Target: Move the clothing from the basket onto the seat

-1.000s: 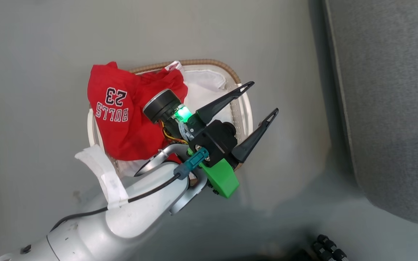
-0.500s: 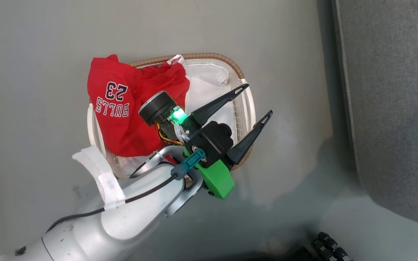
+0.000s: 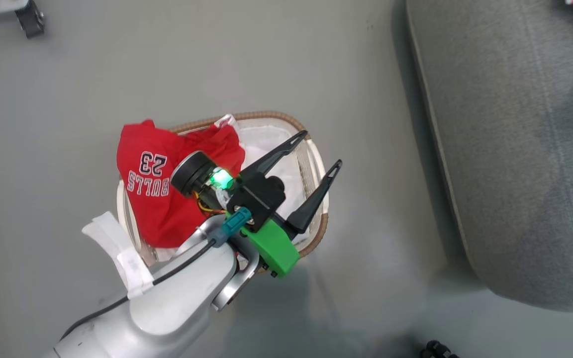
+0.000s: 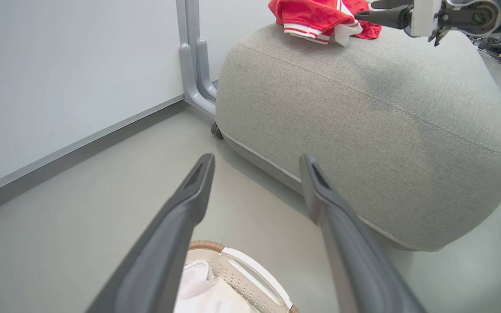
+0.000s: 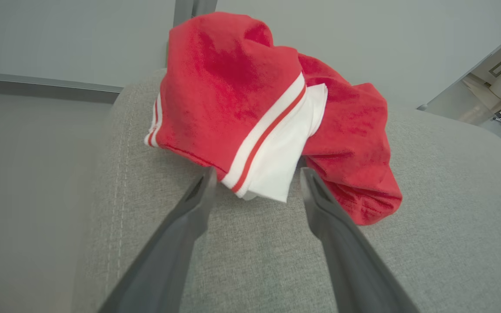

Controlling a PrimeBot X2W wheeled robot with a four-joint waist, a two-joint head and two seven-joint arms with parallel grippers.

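Head view first, closest stuff: my left gripper (image 3: 321,148) hangs over the right end of the basket (image 3: 266,115), fingers spread wide with nothing between them. Below it is just the white liner (image 3: 271,144).

The BULLS 23 jersey (image 3: 149,199) is bunched at the basket's left end and spills over the left rim. So that piece is not yet moved. The print reads upside down from the head camera, with the tops of the letters aimed back toward the robot. As far as I can judge, the bundle's long axis runs from the near rim to the far rim, across the basket rather than along it. I can't tell whether anything else red is buried under it.

Further out is the seat (image 4: 363,130), well off the basket's right side. On its top, by the far edge, sits a pair of red shorts (image 5: 233,95) with white trim. That part I'd call done.

The right gripper (image 5: 258,174) is up there too, fingers apart, one tip on either side of the white-striped hem and gripping nothing. I can't say if they touch the cloth. The shorts lie crosswise to those fingers, with the hem corner pointing back at the gripper.

My read: roughly half done, with the jersey left to grab.
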